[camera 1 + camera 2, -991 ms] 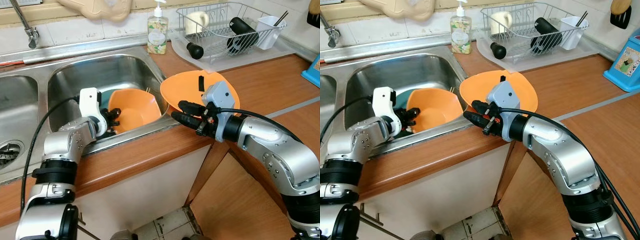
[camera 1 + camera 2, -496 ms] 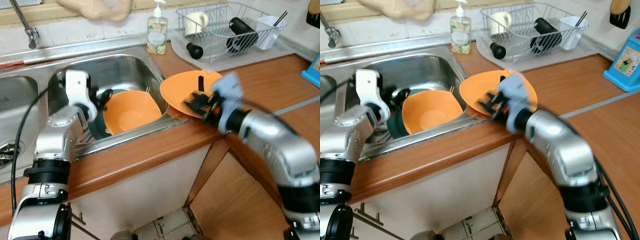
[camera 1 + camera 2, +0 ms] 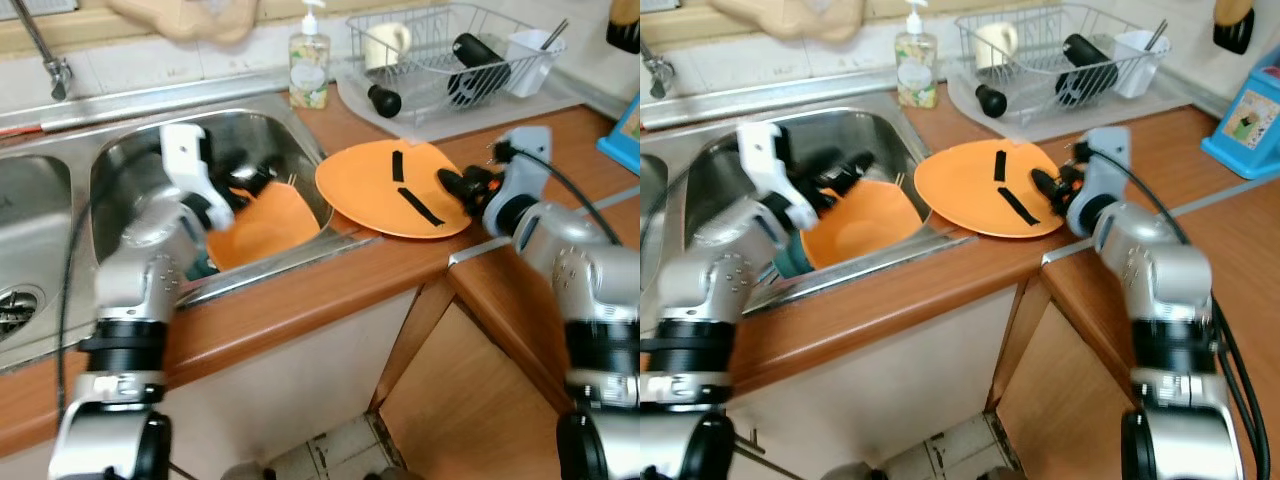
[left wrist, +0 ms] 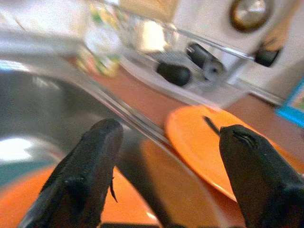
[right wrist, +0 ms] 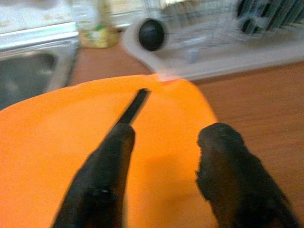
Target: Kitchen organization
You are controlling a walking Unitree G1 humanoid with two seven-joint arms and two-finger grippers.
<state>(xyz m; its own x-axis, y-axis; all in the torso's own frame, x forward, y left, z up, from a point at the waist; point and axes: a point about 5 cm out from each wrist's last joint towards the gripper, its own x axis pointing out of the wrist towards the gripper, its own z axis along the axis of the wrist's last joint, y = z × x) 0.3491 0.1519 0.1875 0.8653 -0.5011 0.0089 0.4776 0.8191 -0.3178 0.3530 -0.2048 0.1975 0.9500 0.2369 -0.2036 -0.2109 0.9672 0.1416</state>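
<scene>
Sink basin of steel holds an orange bowl tilted against its front wall, with a dark green dish tucked under the bowl's left side. On the wooden counter, just beside the sink's right rim, lies an orange plate carrying two black strips. Behind it a wire dish rack on a pale tray holds a cream mug, a black cylinder and a white cutlery cup, with a soap bottle near the sink's back corner; its label is too small to read. The left gripper hangs above the bowl with its fingers spread wide, holding nothing. The right gripper hovers at the plate's right edge, fingers apart and empty.
</scene>
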